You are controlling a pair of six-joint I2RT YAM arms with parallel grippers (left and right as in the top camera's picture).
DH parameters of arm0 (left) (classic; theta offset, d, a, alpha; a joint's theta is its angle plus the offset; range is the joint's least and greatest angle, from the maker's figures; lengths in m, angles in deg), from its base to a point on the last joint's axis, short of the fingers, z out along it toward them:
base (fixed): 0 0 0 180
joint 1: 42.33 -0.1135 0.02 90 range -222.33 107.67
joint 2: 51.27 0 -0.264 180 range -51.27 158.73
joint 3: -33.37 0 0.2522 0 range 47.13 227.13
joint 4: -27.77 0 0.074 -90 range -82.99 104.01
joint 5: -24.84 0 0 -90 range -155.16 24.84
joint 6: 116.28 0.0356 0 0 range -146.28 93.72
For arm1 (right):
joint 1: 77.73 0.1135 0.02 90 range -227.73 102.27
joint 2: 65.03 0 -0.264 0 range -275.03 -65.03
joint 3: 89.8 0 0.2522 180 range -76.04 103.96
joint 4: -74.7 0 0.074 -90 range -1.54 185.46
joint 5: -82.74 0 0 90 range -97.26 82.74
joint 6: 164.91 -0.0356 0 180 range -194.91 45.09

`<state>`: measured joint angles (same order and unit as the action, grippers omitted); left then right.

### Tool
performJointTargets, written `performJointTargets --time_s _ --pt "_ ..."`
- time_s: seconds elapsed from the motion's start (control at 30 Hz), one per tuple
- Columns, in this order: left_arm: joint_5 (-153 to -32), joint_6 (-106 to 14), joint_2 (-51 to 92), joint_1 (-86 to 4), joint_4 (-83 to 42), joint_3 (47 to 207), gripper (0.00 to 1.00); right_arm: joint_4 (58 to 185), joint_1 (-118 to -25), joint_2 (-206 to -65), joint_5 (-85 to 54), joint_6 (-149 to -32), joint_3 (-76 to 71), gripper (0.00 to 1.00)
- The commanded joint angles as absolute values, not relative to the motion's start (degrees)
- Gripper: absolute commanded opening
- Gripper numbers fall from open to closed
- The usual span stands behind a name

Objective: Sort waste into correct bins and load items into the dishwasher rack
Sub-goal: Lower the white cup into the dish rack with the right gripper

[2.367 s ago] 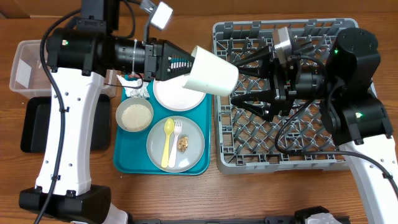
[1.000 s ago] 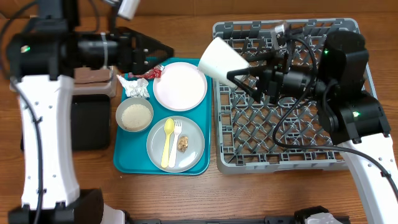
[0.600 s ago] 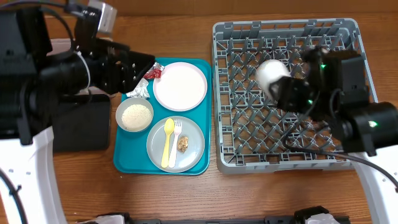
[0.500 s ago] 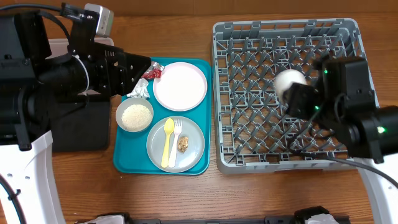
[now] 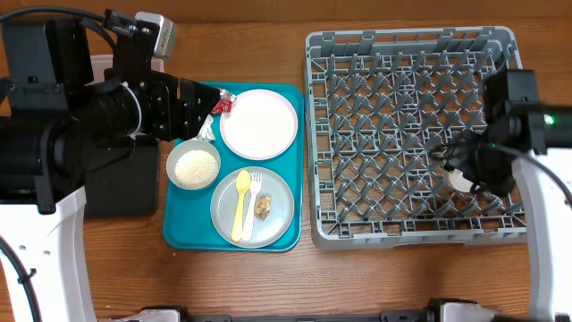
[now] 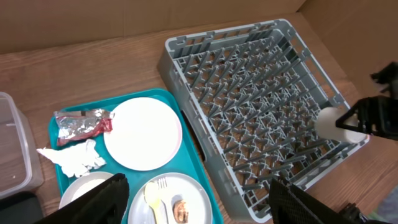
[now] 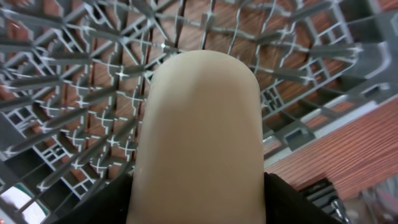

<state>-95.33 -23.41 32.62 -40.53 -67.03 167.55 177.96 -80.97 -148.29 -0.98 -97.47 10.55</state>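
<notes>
My right gripper (image 5: 458,168) is shut on the small white cup (image 5: 461,181), low over the right side of the grey dishwasher rack (image 5: 402,40). In the right wrist view the cup (image 7: 199,124) fills the middle, a finger on each side. My left gripper (image 6: 205,208) stands open and empty, high above the teal tray (image 5: 179,228). On the tray lie a white plate (image 5: 259,122), a rice bowl (image 5: 193,165), a red wrapper (image 5: 222,104), a napkin (image 5: 204,131), and a pale plate (image 5: 279,213) bearing a spoon (image 5: 241,201), fork (image 5: 256,199) and brown scrap (image 5: 264,207).
The black tray (image 5: 116,190) lies left of the teal tray, partly under my left arm. The clear tub (image 6: 12,149) shows at the left edge of the left wrist view. Bare wooden table runs along the front edge.
My right gripper has carried the cup from above the rack's left part across to its right side and lower. My left arm has pulled back to the left and opened.
</notes>
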Motion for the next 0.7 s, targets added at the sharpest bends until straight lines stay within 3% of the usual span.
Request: performJointTargets --time_s 0.0,0.67 --pt "-94.5 -24.1 32.7 -40.2 -67.0 168.2 0.75 176.4 -81.7 -152.1 -5.8 -93.4 10.6 0.37" --pt "-94.6 -24.2 32.7 -40.2 -67.6 168.2 0.77 172.5 -85.8 -157.7 -6.2 -90.5 4.8 0.38"
